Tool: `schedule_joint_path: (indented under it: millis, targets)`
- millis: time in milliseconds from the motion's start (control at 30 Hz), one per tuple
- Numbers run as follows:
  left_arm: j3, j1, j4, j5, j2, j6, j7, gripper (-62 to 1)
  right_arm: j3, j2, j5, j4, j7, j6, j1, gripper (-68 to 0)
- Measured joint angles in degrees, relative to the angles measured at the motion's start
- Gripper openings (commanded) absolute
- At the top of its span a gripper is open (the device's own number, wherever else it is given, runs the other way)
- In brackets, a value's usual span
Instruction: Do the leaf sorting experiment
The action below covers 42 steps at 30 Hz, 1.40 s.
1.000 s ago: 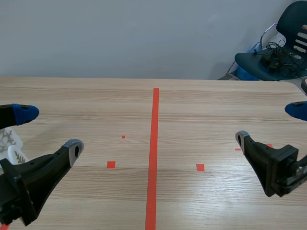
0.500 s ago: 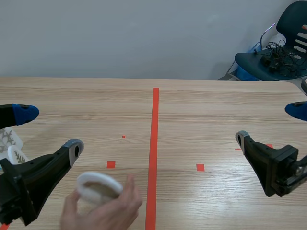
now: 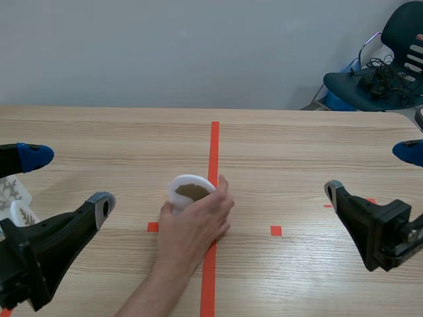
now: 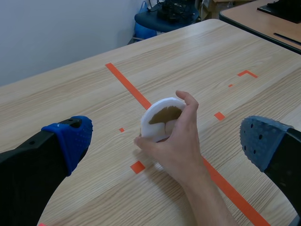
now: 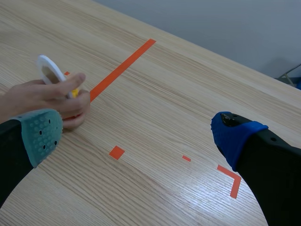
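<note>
White rounded piece, brown leaf print, tilted in person's hand over worktop at centre tape line, between arms. Left jaws wide open, empty; right jaws likewise. Piece probably light, solid. Best hold: by the edges, gentle squeeze, kept upright.

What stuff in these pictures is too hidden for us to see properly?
Scene view: the white piece's lower part and base, covered by the person's hand.
Right wrist view: the brown leaf print on the piece, too slanted to make out.
Scene view: the white cards, cut off by the picture's edge and partly behind the left gripper.
</note>
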Motion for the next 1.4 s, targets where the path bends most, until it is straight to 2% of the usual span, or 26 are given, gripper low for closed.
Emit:
schedule_joint_path:
  millis: [433, 567, 700, 867, 1033, 1167, 1267, 1400]
  targets:
    - [0.0, 0.0, 0.0, 0.0, 0.0, 0.0, 0.0, 1.4, 0.0, 0.0, 0.0, 0.0, -0.1, 0.0, 0.0, 0.4]
    - [0.0, 0.0, 0.0, 0.0, 0.0, 0.0, 0.0, 1.4, 0.0, 0.0, 0.0, 0.0, -1.4, 0.1, 1.6, 0.4]
    - [0.0, 0.0, 0.0, 0.0, 0.0, 0.0, 0.0, 1.4, 0.0, 0.0, 0.0, 0.0, -6.1, 2.2, 4.6, 0.4]
    - [0.0, 0.0, 0.0, 0.0, 0.0, 0.0, 0.0, 1.4, -0.3, -0.1, 0.0, -0.9, -6.0, 7.1, 8.4, 0.4]
    - [0.0, 0.0, 0.0, 0.0, 0.0, 0.0, 0.0, 1.4, -6.3, -0.3, -0.3, -10.3, -4.2, 10.7, 15.6, 0.4]
    - [0.0, 0.0, 0.0, 0.0, 0.0, 0.0, 0.0, 1.4, -13.1, -3.8, -1.6, -22.5, -0.3, 11.4, 23.1, 0.4]
    - [0.0, 0.0, 0.0, 0.0, 0.0, 0.0, 0.0, 1.4, -17.9, -7.1, -8.8, -31.9, 5.2, 14.8, 28.9, 0.4]
    - [0.0, 0.0, 0.0, 0.0, 0.0, 0.0, 0.0, 1.4, -24.3, -10.6, -15.7, -39.1, 12.0, 14.6, 34.5, 0.4]
